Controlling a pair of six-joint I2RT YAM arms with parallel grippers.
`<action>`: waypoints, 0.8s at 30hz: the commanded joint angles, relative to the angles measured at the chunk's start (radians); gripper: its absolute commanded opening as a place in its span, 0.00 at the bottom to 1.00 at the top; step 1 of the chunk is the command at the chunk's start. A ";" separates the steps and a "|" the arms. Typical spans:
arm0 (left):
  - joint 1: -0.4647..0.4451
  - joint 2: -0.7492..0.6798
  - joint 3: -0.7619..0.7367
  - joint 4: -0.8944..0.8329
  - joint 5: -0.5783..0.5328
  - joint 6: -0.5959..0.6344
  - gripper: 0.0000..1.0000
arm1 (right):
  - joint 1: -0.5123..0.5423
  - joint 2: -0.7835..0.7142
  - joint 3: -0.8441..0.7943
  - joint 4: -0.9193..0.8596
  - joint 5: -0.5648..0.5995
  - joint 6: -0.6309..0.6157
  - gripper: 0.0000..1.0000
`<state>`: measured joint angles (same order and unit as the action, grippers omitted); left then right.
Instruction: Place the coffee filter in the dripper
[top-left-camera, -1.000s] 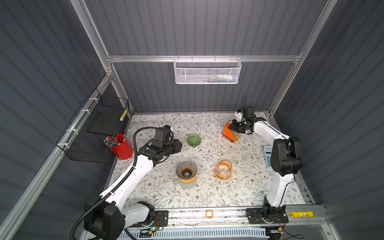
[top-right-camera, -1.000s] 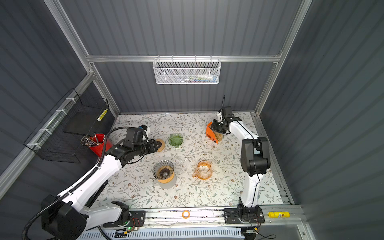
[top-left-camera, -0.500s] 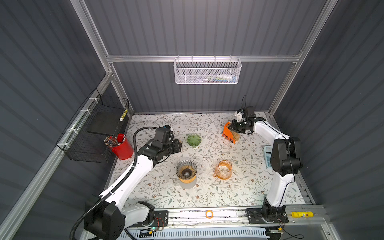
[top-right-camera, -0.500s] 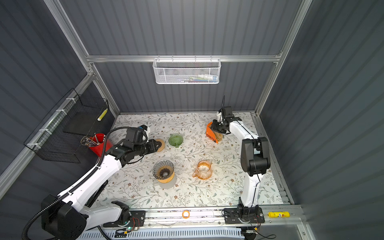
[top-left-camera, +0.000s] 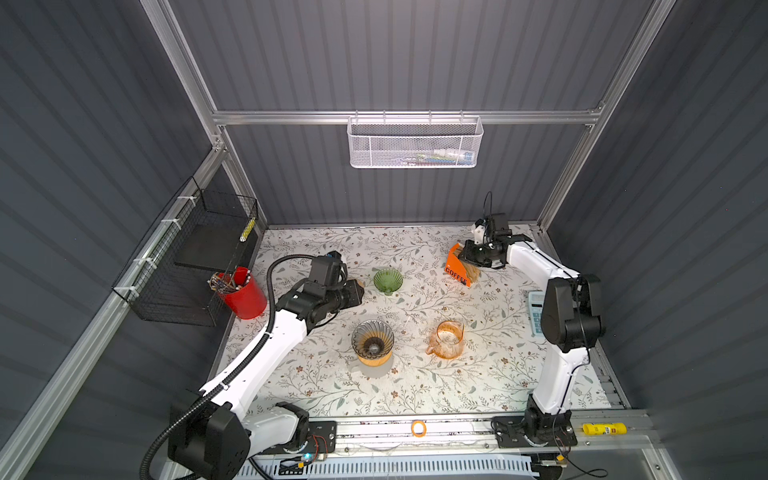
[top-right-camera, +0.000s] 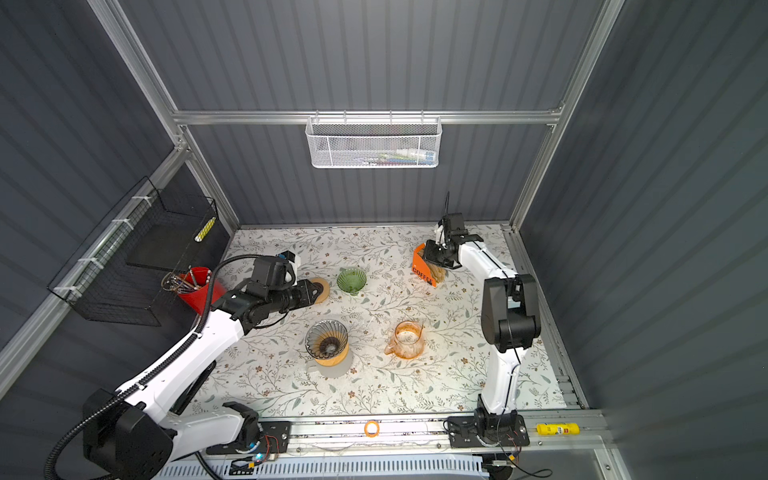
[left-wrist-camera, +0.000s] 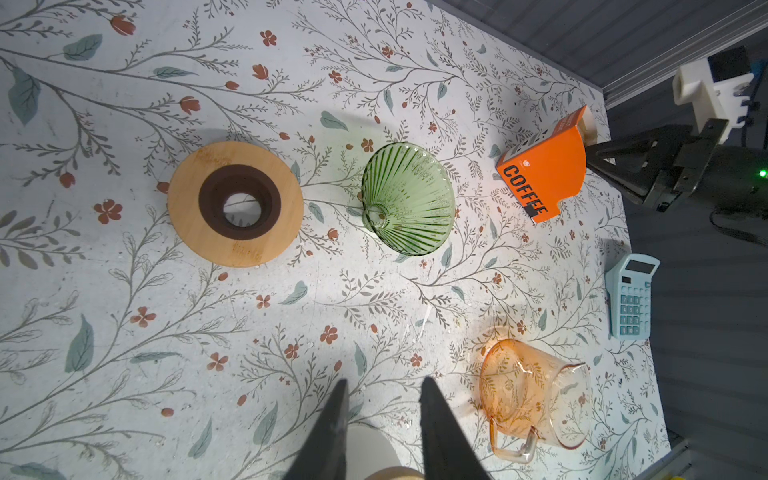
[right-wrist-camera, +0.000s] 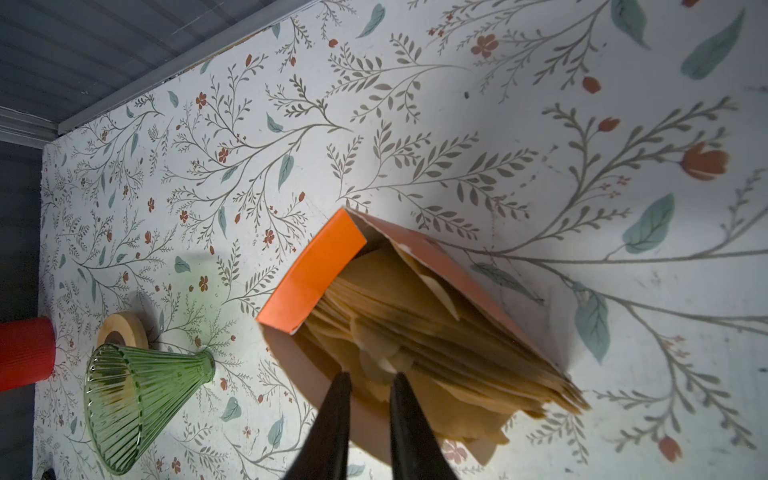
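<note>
Brown paper coffee filters (right-wrist-camera: 415, 307) are stacked in an orange box (top-left-camera: 457, 270) marked COFFEE at the back right. My right gripper (right-wrist-camera: 370, 376) is at the stack, its jaws a narrow gap apart with a pale filter edge at the tips, not clamped. A green glass dripper (top-left-camera: 387, 280) stands upright mid-table beside a wooden ring (left-wrist-camera: 235, 203). A smoky glass dripper (top-left-camera: 372, 340) stands on a wooden base in front. My left gripper (left-wrist-camera: 382, 384) hovers open and empty left of the green dripper.
An orange glass pitcher (top-left-camera: 446, 338) stands right of the smoky dripper. A blue calculator (left-wrist-camera: 631, 301) lies at the right edge. A red cup (top-left-camera: 243, 293) of pens and a black wire basket (top-left-camera: 195, 257) stand at the left. A white mesh basket (top-left-camera: 415, 143) hangs on the back wall.
</note>
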<state>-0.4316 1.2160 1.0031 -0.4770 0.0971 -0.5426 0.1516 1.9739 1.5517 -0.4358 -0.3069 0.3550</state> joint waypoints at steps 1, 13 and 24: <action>-0.002 -0.003 -0.011 -0.010 -0.004 0.010 0.31 | 0.007 0.017 0.016 -0.013 0.008 -0.013 0.21; -0.002 0.001 -0.012 -0.010 -0.007 0.012 0.31 | 0.011 0.034 0.034 -0.014 0.002 -0.010 0.18; -0.002 0.003 -0.011 -0.012 -0.009 0.015 0.31 | 0.012 0.046 0.040 -0.014 0.003 -0.010 0.19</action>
<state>-0.4316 1.2160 1.0031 -0.4770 0.0967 -0.5423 0.1581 2.0052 1.5673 -0.4385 -0.3073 0.3550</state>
